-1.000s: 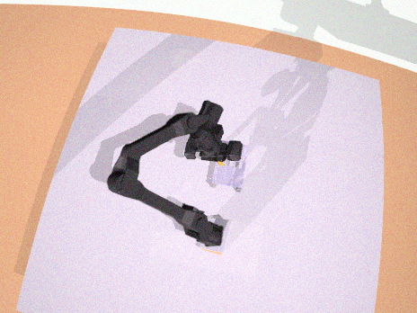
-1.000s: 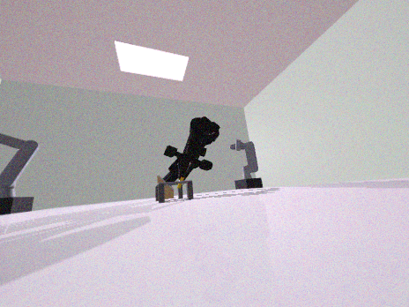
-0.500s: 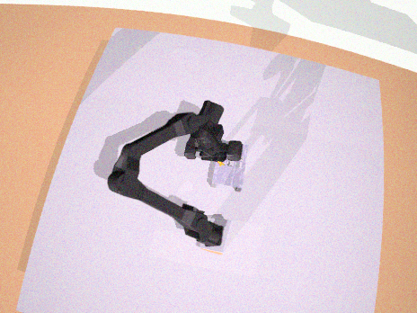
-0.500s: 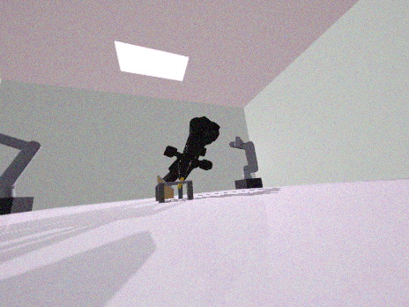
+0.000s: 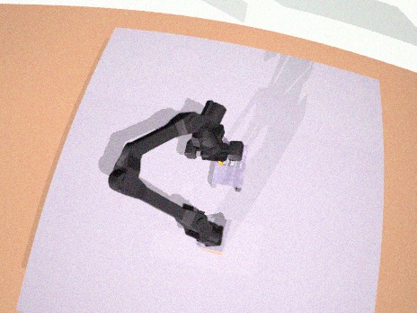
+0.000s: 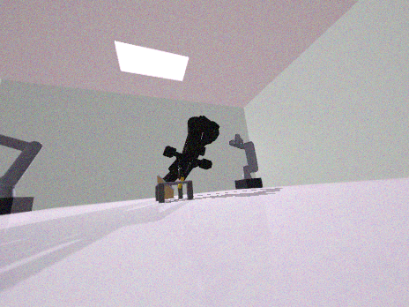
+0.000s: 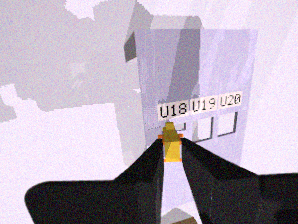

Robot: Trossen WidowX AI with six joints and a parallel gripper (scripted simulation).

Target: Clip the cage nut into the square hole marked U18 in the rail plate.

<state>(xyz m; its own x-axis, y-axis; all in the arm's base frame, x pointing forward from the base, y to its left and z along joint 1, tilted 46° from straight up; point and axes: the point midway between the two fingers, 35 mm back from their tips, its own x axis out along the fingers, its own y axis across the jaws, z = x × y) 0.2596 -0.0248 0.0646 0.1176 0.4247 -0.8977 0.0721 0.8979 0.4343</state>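
From where I'm standing, the black arm (image 5: 155,137) (image 6: 193,143) is bent out over the pale table top (image 5: 314,193) (image 6: 286,247), its gripper (image 5: 221,161) (image 6: 180,178) (image 7: 173,143) slanting down at the rail plate (image 5: 229,176) (image 6: 175,182) (image 7: 222,62). The claw is pinching the cage nut (image 5: 220,163) (image 6: 181,182) (image 7: 172,150), a small yellow piece with orange edges, one dark finger on each side of it.

The nut sits right at the square hole marked U18 (image 7: 181,127), just below the printed U18 label (image 7: 173,110), and it covers most of that opening in the wrist view. Whether its wings have gone through, or its flanges touch the plate, I can't tell from here (those black fingers do crowd the view). Beside it, the U19 hole (image 7: 203,129) and the U20 hole (image 7: 228,124) are in plain sight, each under its own label.

The plate stands raised on short dark legs (image 6: 189,190), with a tan block (image 6: 168,191) showing behind it in the exterior view. Farther off, a grey arm stands at the left of that view (image 6: 22,164) and another grey arm (image 6: 250,156) to the right, beneath a bright ceiling panel (image 6: 152,61).
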